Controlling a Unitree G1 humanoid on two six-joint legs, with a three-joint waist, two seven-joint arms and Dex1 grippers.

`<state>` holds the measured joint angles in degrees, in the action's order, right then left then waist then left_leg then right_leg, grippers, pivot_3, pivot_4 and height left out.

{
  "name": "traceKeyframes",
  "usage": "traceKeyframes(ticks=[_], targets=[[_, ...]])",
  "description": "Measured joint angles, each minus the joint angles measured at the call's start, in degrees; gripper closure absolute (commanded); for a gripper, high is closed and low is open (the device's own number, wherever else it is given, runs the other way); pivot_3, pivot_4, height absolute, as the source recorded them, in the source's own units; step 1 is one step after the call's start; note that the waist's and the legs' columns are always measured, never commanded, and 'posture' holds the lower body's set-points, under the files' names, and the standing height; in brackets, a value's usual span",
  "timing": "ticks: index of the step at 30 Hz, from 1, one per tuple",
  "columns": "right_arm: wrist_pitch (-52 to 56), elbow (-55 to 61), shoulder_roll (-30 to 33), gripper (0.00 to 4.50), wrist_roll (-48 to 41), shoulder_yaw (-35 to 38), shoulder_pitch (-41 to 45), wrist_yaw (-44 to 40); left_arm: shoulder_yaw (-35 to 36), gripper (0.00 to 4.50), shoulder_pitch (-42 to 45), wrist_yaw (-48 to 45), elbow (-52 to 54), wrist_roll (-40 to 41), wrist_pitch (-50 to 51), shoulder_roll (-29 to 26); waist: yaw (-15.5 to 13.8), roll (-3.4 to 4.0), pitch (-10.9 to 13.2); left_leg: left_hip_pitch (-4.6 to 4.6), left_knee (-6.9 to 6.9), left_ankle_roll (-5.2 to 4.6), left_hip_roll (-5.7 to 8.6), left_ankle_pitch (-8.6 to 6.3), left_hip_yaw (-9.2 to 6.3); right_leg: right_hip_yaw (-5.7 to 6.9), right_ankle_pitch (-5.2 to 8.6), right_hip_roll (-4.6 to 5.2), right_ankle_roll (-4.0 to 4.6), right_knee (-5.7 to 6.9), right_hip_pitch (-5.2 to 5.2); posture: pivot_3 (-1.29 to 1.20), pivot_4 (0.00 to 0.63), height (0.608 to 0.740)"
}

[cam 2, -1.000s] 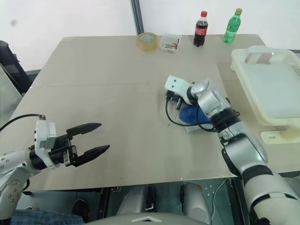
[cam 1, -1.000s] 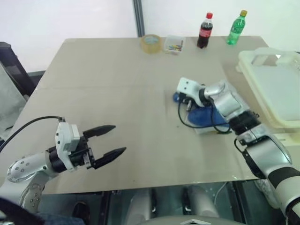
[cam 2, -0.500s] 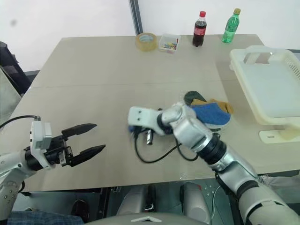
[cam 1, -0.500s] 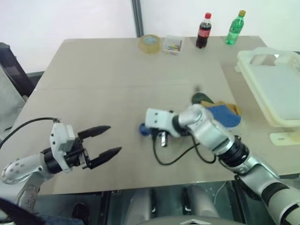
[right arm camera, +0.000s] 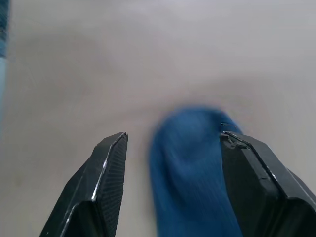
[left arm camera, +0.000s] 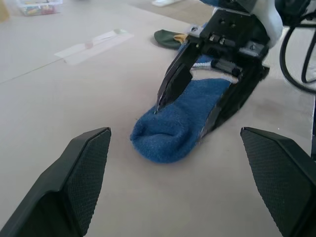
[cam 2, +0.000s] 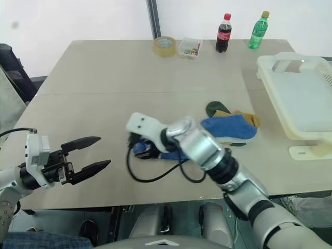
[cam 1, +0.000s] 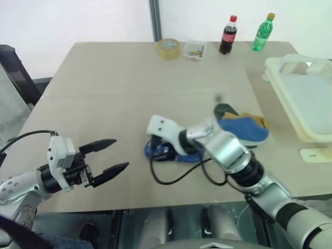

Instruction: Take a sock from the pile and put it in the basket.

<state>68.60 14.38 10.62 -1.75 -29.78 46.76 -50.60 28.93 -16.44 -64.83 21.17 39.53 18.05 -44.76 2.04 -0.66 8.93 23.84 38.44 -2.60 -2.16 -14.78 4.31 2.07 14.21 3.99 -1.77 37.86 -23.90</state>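
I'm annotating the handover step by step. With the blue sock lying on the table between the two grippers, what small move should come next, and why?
Probably the left gripper should ease forward toward the sock. Its fingers are spread wide and aimed at the sock's toe, and the right gripper has its fingers parted around the sock, which lies on the table. The basket sits far off at the right edge.

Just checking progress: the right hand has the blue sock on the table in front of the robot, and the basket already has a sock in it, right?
Not quite. The basket holds no sock; the right eye view shows its inside bare. The rest holds: the right hand is at the blue sock, which lies on the table in front of the robot.
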Motion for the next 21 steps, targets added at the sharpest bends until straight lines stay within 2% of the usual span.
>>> traceKeyframes(ticks=[2, 5, 8, 15, 21], targets=[[1.4, 1.2, 1.5, 1.44, -1.1, 3.1, 0.1, 1.0, -0.1, 0.0, 0.3, -0.1, -0.4, 0.0, 0.0, 0.0, 0.2, -0.01, 0.0, 0.0, -0.01, -0.01, -0.03, 0.0, -0.01, 0.0, 0.0, -0.03, 0.0, 0.03, 0.02, 0.0, 0.15, 0.735], [1.0, 2.3, 4.5, 1.44, -1.4, 2.6, 0.0, 2.0, -0.4, 0.0, 1.2, -0.1, -0.4, 0.0, 0.0, -0.1, 0.4, 0.01, 0.0, -0.02, -0.1, -0.09, -0.12, -0.05, -0.04, 0.0, 0.01, -0.18, 0.03, 0.05, -0.02, 0.0, 0.15, 0.735], [-1.7, 3.4, 11.6, 1.44, -1.7, 1.1, -1.6, 2.0, -0.5, 0.0, 1.7, -0.2, -0.5, 0.0, 0.2, -0.2, 0.1, 0.01, 0.0, 0.01, -0.11, -0.12, -0.08, -0.06, -0.06, 0.04, 0.03, -0.14, 0.05, 0.0, -0.01, 0.0, 0.15, 0.735], [-4.5, 3.7, 23.6, 1.44, -3.5, 5.8, -4.4, 1.2, -2.0, 0.0, 2.6, -0.1, -0.5, 0.0, 0.2, -0.2, 0.0, -0.03, 0.1, 0.0, -0.09, -0.19, -0.07, -0.1, -0.03, 0.02, 0.03, -0.15, 0.03, -0.01, 0.01, 0.0, 0.15, 0.735], [-5.6, -2.0, 25.8, 1.44, -3.5, 8.0, -5.5, 3.2, -2.7, 0.0, 3.2, -0.1, -0.7, -0.1, 0.2, -0.1, 0.1, -0.04, 0.1, -0.01, -0.09, -0.2, -0.13, -0.1, -0.02, -0.02, 0.03, -0.27, 0.03, 0.01, 0.0, 0.0, 0.15, 0.735]])
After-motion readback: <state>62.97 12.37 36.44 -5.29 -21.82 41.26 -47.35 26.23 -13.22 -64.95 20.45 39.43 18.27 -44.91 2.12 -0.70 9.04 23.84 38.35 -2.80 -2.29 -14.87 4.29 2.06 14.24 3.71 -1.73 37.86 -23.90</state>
